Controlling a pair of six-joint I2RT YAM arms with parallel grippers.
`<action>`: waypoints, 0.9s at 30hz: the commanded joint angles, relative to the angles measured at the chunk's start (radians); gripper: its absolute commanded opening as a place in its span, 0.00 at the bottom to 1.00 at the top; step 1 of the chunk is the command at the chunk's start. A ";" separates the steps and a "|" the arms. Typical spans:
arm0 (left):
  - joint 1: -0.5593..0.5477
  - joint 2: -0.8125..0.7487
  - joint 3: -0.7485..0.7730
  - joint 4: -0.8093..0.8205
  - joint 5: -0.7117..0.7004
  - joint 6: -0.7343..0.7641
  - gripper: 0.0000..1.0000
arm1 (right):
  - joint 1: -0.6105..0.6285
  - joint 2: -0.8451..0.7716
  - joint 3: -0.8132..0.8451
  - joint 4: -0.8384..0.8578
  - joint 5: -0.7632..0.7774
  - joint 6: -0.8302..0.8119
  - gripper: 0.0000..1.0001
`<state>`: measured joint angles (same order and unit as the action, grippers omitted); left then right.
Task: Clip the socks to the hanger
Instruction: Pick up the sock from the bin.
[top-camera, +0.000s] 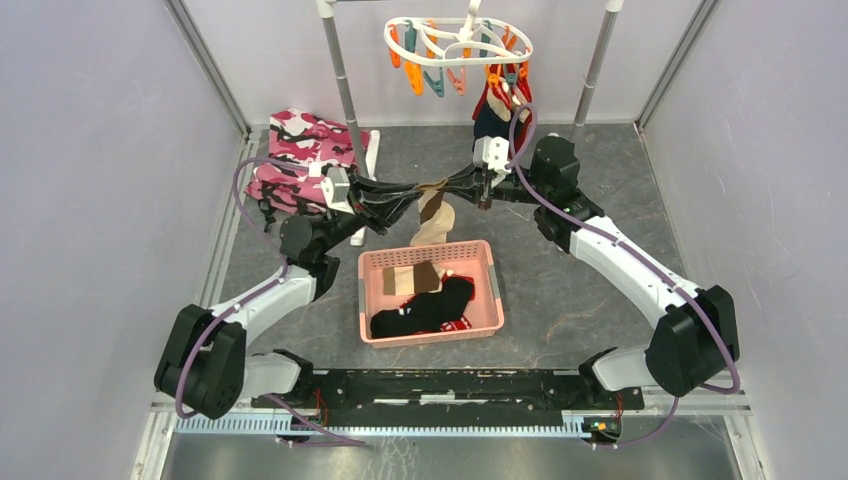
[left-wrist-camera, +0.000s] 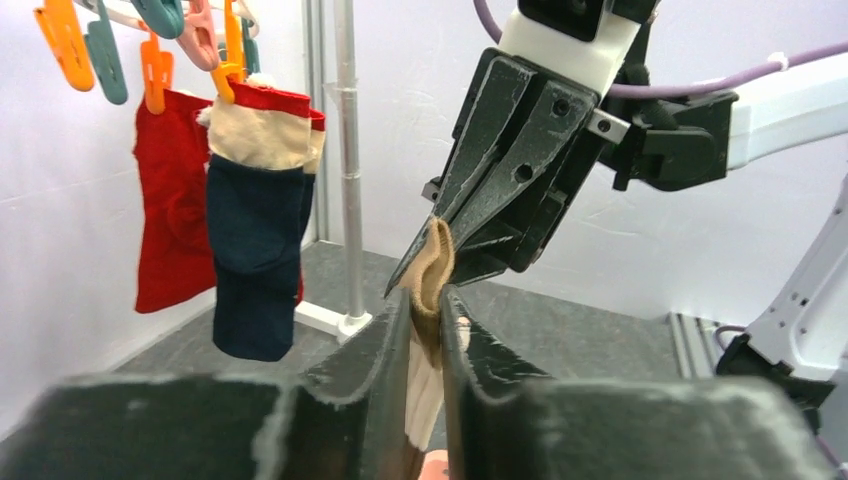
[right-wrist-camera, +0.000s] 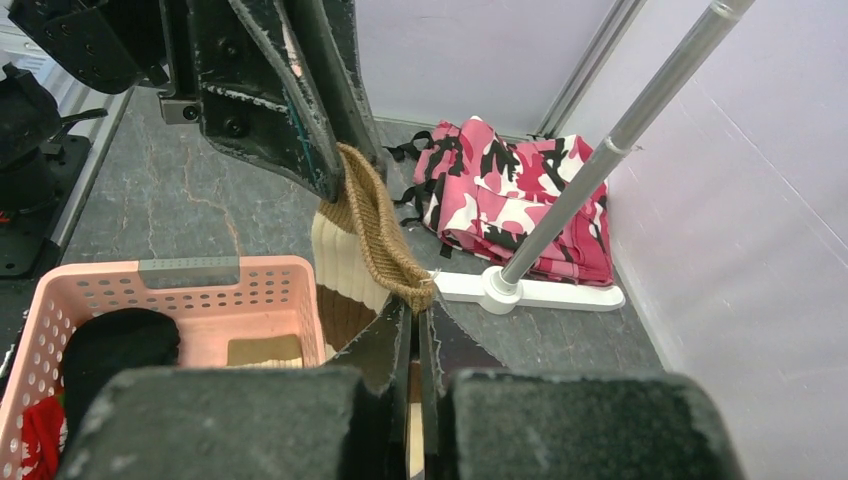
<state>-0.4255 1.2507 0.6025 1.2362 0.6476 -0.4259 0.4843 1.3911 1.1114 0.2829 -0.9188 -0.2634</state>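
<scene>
Beige knitted sock with a brown ribbed cuff (top-camera: 434, 215): held in the air above the basket, with its long axis upright, the cuff uppermost and the foot end hanging down toward the basket's far rim.
Pink perforated plastic basket (top-camera: 497, 290): set on the grey mottled table (top-camera: 590, 300) directly beneath the sock; a black sock (top-camera: 425, 310) and a tan-and-brown sock (top-camera: 410, 278) are seen lying inside.
Left gripper (left-wrist-camera: 428, 295): its black fingers are set against the cuff on both sides, and the fabric fills the narrow gap between them.
Right gripper (right-wrist-camera: 415, 305): its fingers are pressed together on the cuff's edge, opposite the left gripper; the cuff is stretched between the two.
Pink camouflage folded cloth (top-camera: 300, 155): laid at the far left, behind the left arm and well apart from the held sock.
Grey metal rack pole (top-camera: 345, 95): stood on a white foot just beside the cloth.
White oval plastic hanger with orange and teal clips (top-camera: 447, 60): hung at the far end, above and beyond both grippers; a red sock (left-wrist-camera: 170, 200) and a navy sock with a beige cuff (left-wrist-camera: 255, 260) are clipped to it and hang straight down.
</scene>
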 joint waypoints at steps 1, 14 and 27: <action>-0.004 0.011 0.057 0.037 0.028 0.007 0.13 | -0.003 0.005 0.045 0.033 -0.018 0.021 0.00; -0.004 -0.061 0.041 -0.054 -0.020 -0.039 0.02 | -0.025 0.009 -0.034 0.261 -0.053 0.206 0.45; -0.005 -0.070 0.038 -0.066 -0.020 -0.044 0.02 | -0.026 0.019 -0.030 0.348 -0.075 0.326 0.12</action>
<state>-0.4278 1.2026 0.6304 1.1553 0.6361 -0.4442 0.4591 1.4094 1.0821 0.5560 -0.9726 0.0090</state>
